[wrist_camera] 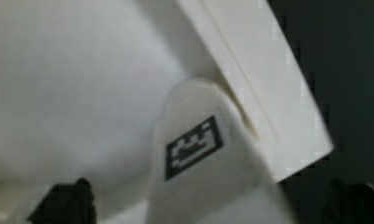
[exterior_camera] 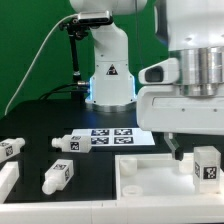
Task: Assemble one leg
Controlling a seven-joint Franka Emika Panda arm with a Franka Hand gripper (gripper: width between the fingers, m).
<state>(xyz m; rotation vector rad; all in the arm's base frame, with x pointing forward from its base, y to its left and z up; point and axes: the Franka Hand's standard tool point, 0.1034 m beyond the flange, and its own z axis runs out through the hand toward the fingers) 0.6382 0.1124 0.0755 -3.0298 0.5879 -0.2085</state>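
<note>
Nearest in the exterior view, the tabletop (exterior_camera: 150, 172) lies on the black worktop (exterior_camera: 40, 125) with its raised rim showing, and the leg (exterior_camera: 206, 165) stands upright over it, toward the exterior view's right. The hand (exterior_camera: 192, 152) comes down onto that leg from the large white wrist housing; its fingers are open, not clamped on the leg. In the wrist view the leg (wrist_camera: 210, 150) is seen close against the tabletop's rim (wrist_camera: 255, 80), its tag facing the camera. The task is judged to be in its middle part: the leg has been picked up and brought to the tabletop, while seating and turning it into its hole are left, and holes can be made out at other corners. Farther back, three spare legs (exterior_camera: 58, 176) lie loose, then the marker board (exterior_camera: 108, 135), and last the arm's base (exterior_camera: 110, 80).
</note>
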